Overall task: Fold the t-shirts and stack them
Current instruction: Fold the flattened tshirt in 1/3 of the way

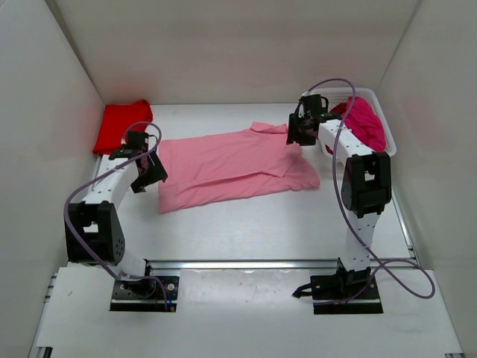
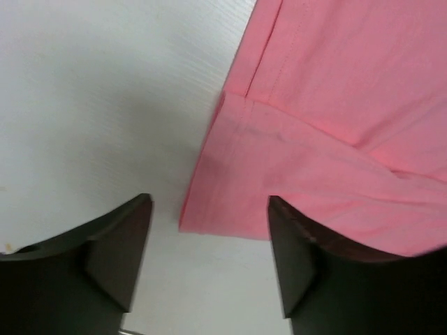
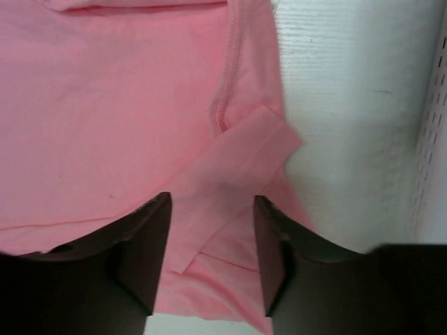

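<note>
Three t-shirt colours on bench [image 1: 261, 231].

- **Light pink t-shirt** [image 1: 231, 168]: lying at centre, already partly folded.
- **Left gripper** [image 2: 209, 258]: jaws wide, straddling the pink hem corner, apparently poised to pinch.
- **Right gripper** [image 3: 211, 279]: jaws apart over a turned sleeve band, not clamped.
- **Red t-shirt** [image 1: 121, 125]: folded, far-left corner, likely the stack base.
- **Magenta t-shirts** [image 1: 369, 119]: heaped in white mesh basket [image 1: 350, 92], awaiting their turn.
</note>
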`<state>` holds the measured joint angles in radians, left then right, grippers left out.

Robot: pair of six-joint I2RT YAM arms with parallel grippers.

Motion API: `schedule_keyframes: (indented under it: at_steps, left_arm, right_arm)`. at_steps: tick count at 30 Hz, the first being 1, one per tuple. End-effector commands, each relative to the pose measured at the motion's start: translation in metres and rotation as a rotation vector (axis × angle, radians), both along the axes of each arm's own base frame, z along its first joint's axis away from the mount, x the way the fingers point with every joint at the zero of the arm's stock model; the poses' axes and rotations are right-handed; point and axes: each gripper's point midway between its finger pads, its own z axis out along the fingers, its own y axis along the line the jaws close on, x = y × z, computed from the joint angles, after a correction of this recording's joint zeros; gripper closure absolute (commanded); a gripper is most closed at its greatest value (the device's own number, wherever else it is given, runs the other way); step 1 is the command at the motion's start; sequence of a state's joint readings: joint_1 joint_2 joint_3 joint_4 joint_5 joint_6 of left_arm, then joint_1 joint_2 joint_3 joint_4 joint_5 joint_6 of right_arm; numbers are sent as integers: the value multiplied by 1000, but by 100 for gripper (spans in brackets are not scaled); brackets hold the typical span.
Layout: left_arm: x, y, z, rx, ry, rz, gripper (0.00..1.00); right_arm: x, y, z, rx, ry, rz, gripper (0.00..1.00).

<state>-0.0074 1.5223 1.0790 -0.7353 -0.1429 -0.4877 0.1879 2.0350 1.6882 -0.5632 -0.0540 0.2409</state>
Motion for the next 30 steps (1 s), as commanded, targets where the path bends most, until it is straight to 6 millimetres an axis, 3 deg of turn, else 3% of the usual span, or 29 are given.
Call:
schedule_keyframes:
  at_steps: [1, 3, 5, 6, 7, 8, 9, 10, 11, 12, 15, 16, 20, 22, 27, 30]
  left_arm:
    - [12, 8, 55, 45, -134, 3, 17]
    - [8, -5, 71, 48, -178, -36, 14]
    - [-1, -16, 67, 7, -169, -67, 15]
    - [-14, -24, 57, -41, -144, -85, 23]
    - [-27, -38, 43, -131, -115, -93, 30]
    - [-32, -49, 43, -217, -133, -84, 47]
    - [-48, -56, 21, -256, -77, -71, 57]
    - [-58, -67, 11, -343, -67, -46, 59]
    - [-56, -75, 8, -403, -84, -44, 58]
    - [-64, -72, -2, -422, -66, 11, 55]
    - [-60, -66, -8, -414, -72, 68, 45]
    - [-57, -64, -6, -393, -75, 80, 44]
    - [-47, -58, -10, -381, -79, 118, 42]
    - [-46, -45, -19, -385, -68, 179, 40]
    - [-44, -43, -32, -387, -65, 202, 38]
    - [-44, -35, -43, -393, -63, 248, 35]
  right_arm:
    - [8, -4, 67, 10, -141, 9, 50]
    - [-6, -3, 81, 6, -159, 22, 45]
    - [-24, -9, 91, 3, -157, 25, 45]
    - [-39, -11, 96, 15, -150, 29, 46]
    - [-56, -19, 95, 24, -139, 19, 56]
    - [-77, -24, 90, 55, -114, 9, 67]
    - [-87, -26, 89, 77, -114, 21, 91]
    - [-107, -32, 85, 123, -102, 7, 100]
    - [-118, -41, 96, 151, -137, -25, 100]
    - [-137, -39, 70, 168, -75, -21, 100]
    - [-169, -50, 56, 214, -79, -63, 98]
    - [-181, -47, 47, 251, -62, -61, 88]
    - [-188, -57, 17, 373, -42, -154, 56]
    - [-180, -59, 6, 361, -31, -181, 56]
    - [-162, -65, -3, 446, -42, -273, 46]
    - [-154, -69, -14, 444, -52, -306, 46]
